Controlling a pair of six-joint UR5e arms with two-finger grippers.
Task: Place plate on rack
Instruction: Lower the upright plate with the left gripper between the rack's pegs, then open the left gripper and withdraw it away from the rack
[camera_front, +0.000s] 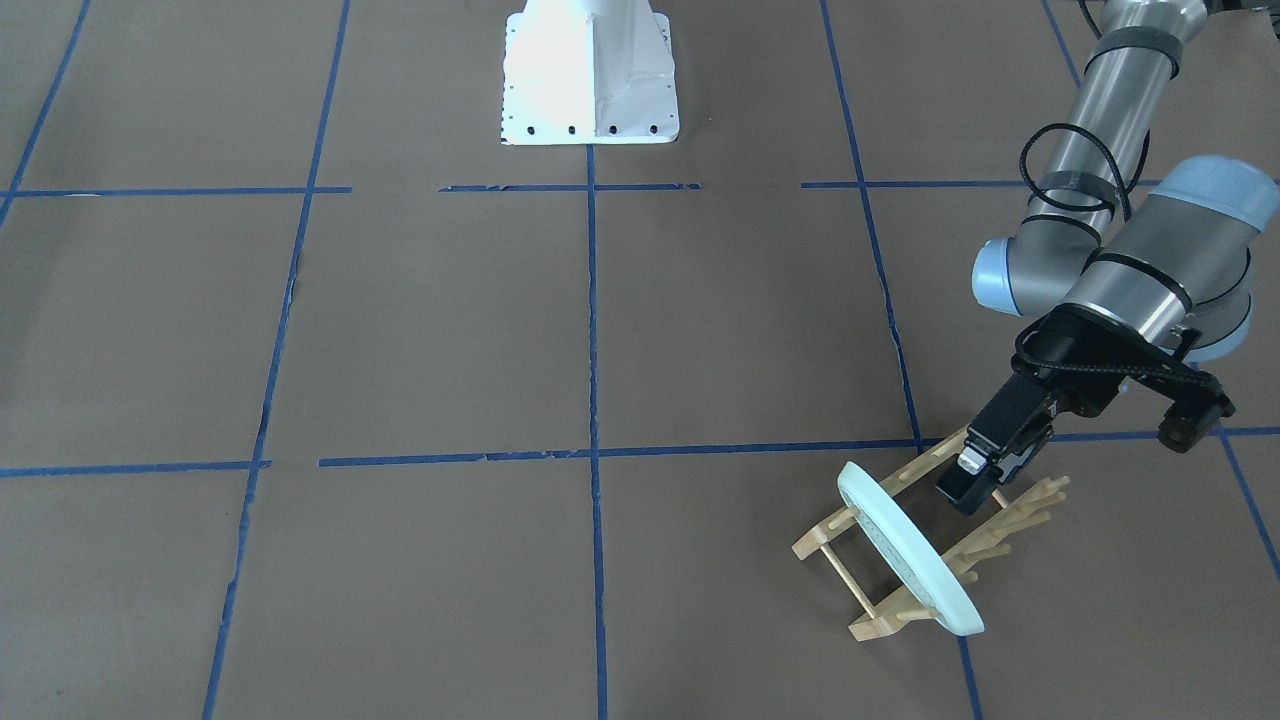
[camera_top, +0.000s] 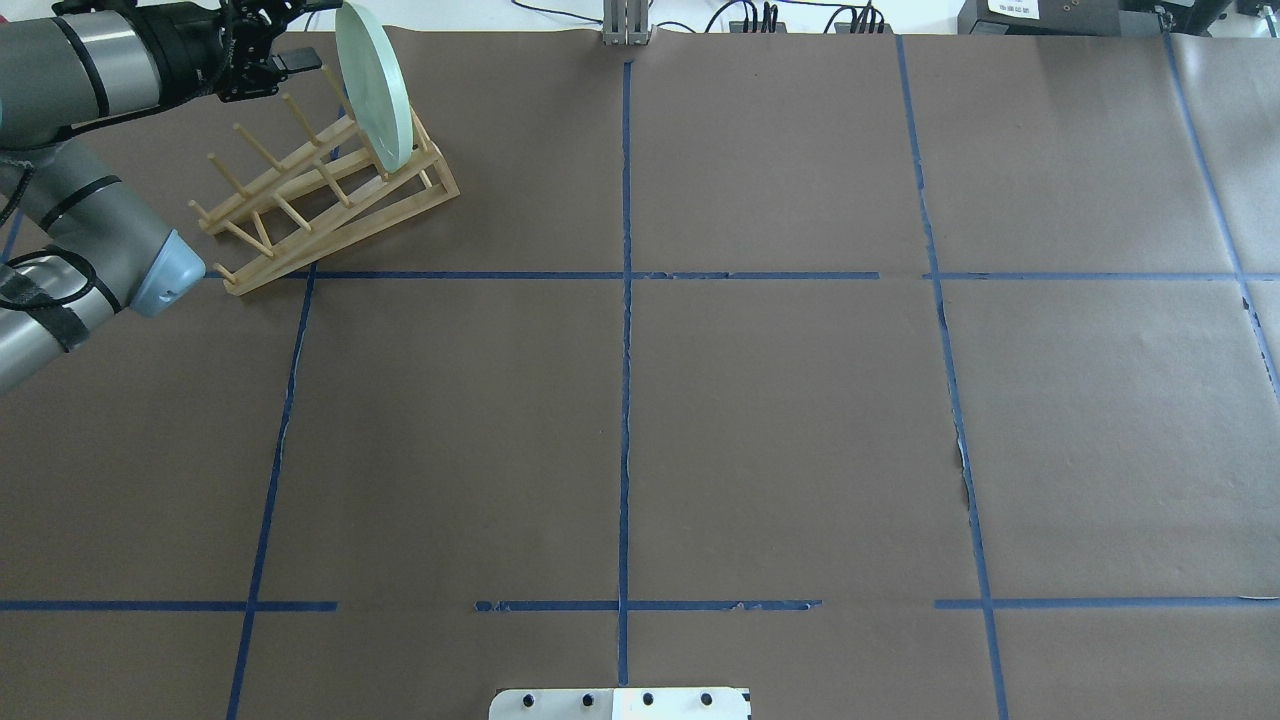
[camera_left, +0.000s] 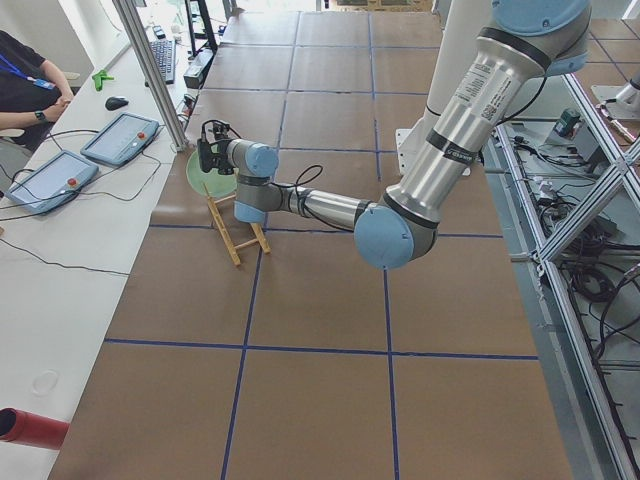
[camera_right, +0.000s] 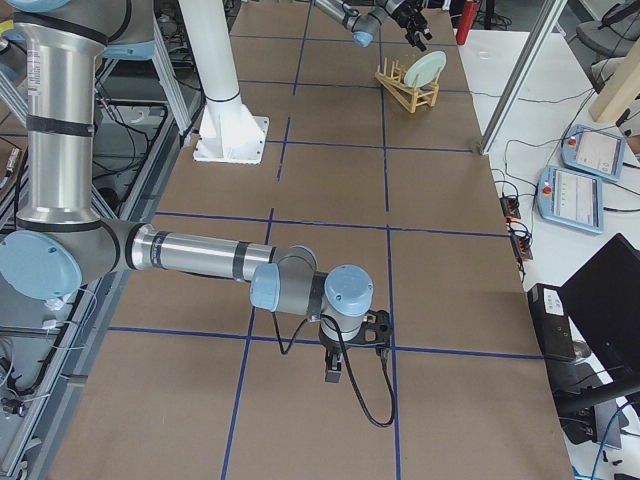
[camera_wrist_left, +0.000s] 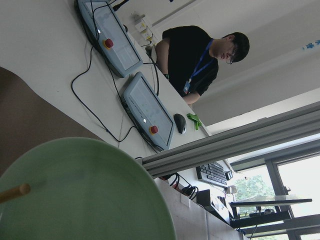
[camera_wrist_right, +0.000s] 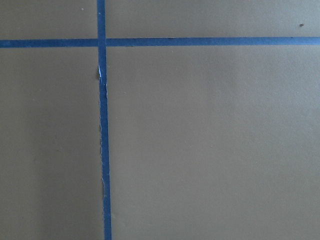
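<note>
The pale mint-green plate (camera_front: 905, 545) stands on edge in the end slot of the small wooden rack (camera_front: 870, 625), leaning against its pegs. In the overhead view the plate (camera_top: 372, 85) is at the far left of the table on the rack (camera_top: 330, 225). My left gripper (camera_front: 975, 480) hovers over the rack just behind the plate, jaws apart and holding nothing. Its wrist view shows the plate's face (camera_wrist_left: 85, 195) at the lower left, with one peg tip (camera_wrist_left: 15, 192). My right gripper (camera_right: 335, 372) hangs low over bare table far from the rack; it is empty, but I cannot tell whether it is open or closed.
The table is brown paper with a blue tape grid (camera_top: 625, 400). The white robot base (camera_front: 590, 75) stands at the near edge. An operator (camera_wrist_left: 200, 55) sits at a desk with tablets beyond the table's far edge, near the rack.
</note>
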